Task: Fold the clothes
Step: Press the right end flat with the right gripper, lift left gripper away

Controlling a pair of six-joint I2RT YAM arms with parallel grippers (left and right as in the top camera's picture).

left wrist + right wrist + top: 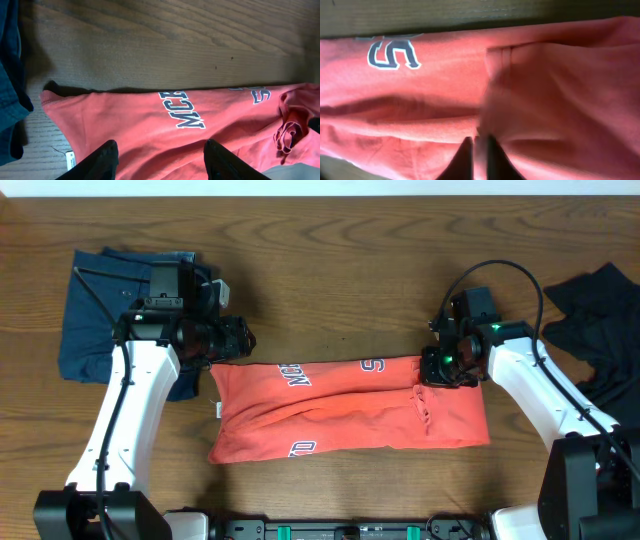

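Lying flat across the middle of the wooden table point(330, 270), the red sweatshirt point(350, 415) is pinched near its right end by the right gripper point(479, 150); the left gripper point(162, 162) hangs spread wide, empty, over its left end

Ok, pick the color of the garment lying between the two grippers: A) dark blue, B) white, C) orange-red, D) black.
C: the orange-red garment with printed letters lies on the table between the left gripper and the right gripper.
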